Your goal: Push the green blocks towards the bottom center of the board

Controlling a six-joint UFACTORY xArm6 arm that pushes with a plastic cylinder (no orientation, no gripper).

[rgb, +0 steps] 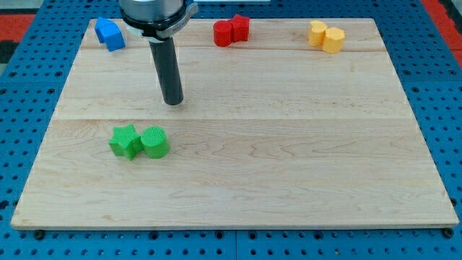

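Observation:
Two green blocks lie side by side left of the board's middle: a green star-shaped block (125, 141) and a green round block (154, 141) touching it on the right. My tip (173, 102) rests on the board above and slightly right of the green round block, a short gap away. The dark rod rises from it to the arm at the view's top.
Two blue blocks touch at the top left corner. Two red blocks (231, 31) touch each other at the top centre. Two yellow blocks (325, 35) touch at the top right. The wooden board (289, 166) lies on a blue perforated table.

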